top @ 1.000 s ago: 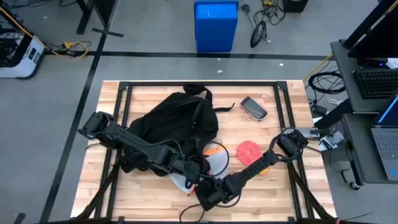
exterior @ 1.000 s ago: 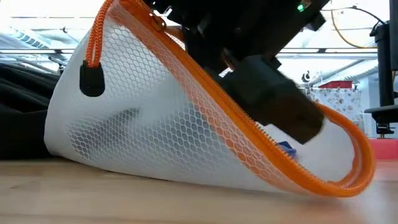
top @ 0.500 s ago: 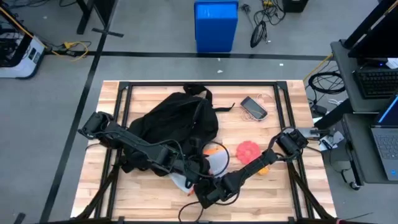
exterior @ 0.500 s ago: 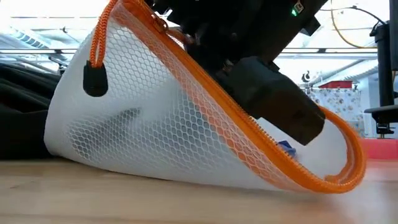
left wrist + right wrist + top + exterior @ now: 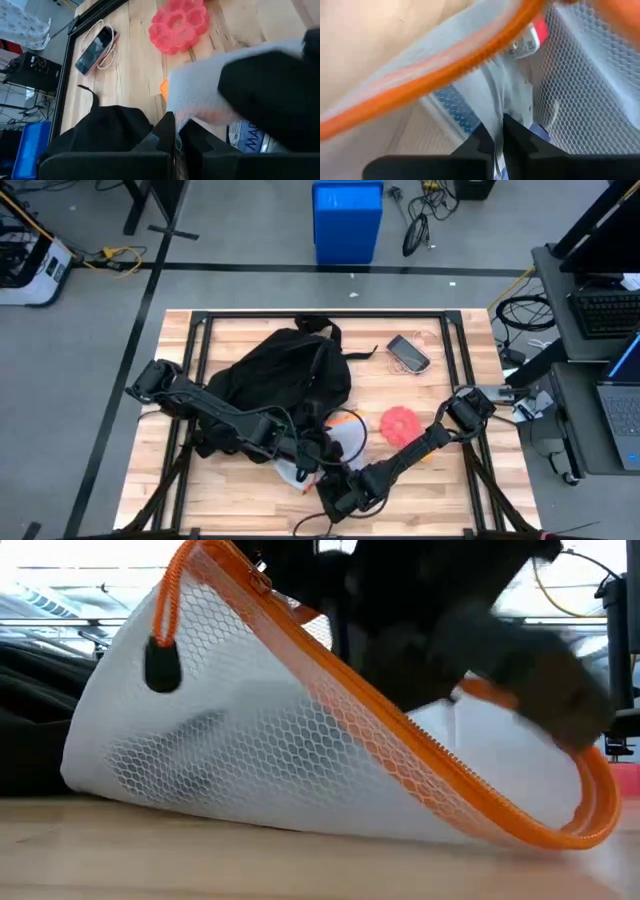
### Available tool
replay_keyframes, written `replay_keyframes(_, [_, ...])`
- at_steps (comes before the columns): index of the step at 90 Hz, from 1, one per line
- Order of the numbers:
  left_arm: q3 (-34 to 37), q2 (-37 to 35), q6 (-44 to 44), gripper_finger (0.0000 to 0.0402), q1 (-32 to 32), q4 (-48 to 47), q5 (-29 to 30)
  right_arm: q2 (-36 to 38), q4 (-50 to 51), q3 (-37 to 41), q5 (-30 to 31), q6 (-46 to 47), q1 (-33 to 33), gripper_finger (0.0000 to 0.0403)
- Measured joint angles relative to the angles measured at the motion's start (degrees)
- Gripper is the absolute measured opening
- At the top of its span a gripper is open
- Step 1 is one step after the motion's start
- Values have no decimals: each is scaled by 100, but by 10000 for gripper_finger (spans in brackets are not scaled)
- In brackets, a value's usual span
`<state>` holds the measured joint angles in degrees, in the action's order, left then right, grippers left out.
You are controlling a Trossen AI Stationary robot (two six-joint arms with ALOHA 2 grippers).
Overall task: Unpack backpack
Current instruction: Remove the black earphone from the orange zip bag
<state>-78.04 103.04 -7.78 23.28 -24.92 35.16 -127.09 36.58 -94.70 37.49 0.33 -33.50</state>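
Observation:
The black backpack lies on the table's left half, also seen in the low view. Against its near right side sits a white mesh pouch with an orange zipper, its mouth gaping. My left gripper and my right gripper are both shut on the pouch. Through the mouth, printed items inside it show in the right wrist view. My left gripper pinches the pouch's white mesh edge between its two fingers, coming from the backpack's side. That end of the pouch is held up, and its bottom rests on the table. My right gripper pinches a fold of the pouch's white wall just past the orange zipper edge, reaching in at the mouth from the table's near right. One layer or several, I cannot tell.
A pink flower-shaped tray lies right of the pouch, with an orange object under my right arm. A phone with a white cord lies at the far right. A black frame runs around the tabletop.
My right gripper has shifted a little toward the table's near edge at the pouch's mouth. The zipper's loop on that side has been drawn slightly outward, while the pouch's bottom has stayed on the table.

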Motion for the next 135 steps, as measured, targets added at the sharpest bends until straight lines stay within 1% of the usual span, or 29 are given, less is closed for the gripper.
replay_keyframes(14, [0, 0, 1, 0, 3, -5, 0, 7, 888, -589, 15, 364, -166, 2])
replay_keyframes(25, [0, 0, 3, 0, 1, -5, 0, 11, 1388, -1068, 66, 557, -324, 1])
replay_keyframes(49, [0, 0, 5, 0, -1, -7, 4, 14, 2451, -2012, 472, 989, -665, 0])
replay_keyframes(63, [0, 0, 5, 0, -3, -13, 17, 18, 3186, -2382, 480, 1556, -823, 0])
replay_keyframes(80, [0, 0, 14, 0, -1, -53, 24, 20, 4031, -2480, 468, 2288, -996, 0])
replay_keyframes(105, [-2, 0, 148, 0, -44, -255, 86, 27, 4999, -2480, 454, 3136, -1236, 0])
replay_keyframes(114, [-2, 0, 150, 0, -43, -270, 114, 97, 5368, -2480, 446, 3601, -1305, 0])
replay_keyframes(135, [-2, 0, 298, 0, -60, -336, 153, 445, 5344, -2480, 470, 4099, -1484, 0])
